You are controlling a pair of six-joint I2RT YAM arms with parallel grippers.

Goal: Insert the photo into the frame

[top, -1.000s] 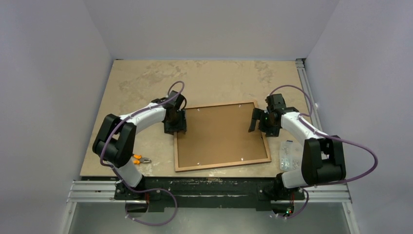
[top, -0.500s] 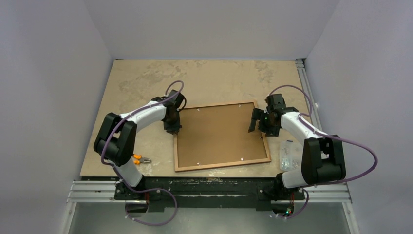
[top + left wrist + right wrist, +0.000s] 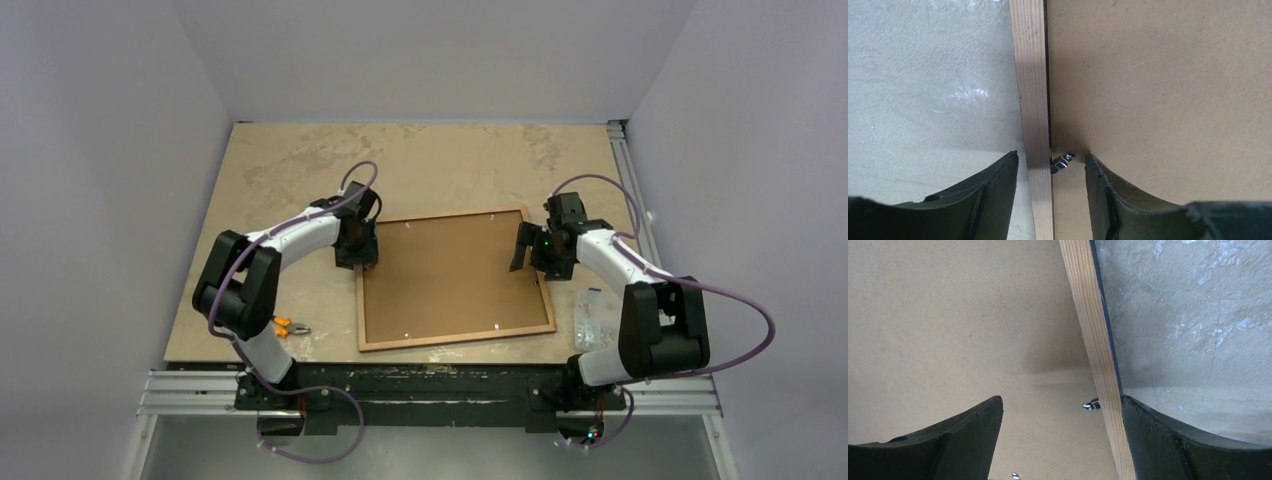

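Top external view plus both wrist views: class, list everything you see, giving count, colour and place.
frame: one, wood-brown back up, table centre.
backing board: one, brown, inside the frame.
metal tabs: several, silver, along the frame's inner edge.
orange-handled tool: one, table's near-left edge.
clear bag: one, right of the frame.
table: one, beige marbled.
left gripper: black, open, astride the left rail.
right gripper: black, open, astride the right rail.

Pale walls (image 3: 430,50), beige, perhaps stone, tabletop (image 3: 300,170)
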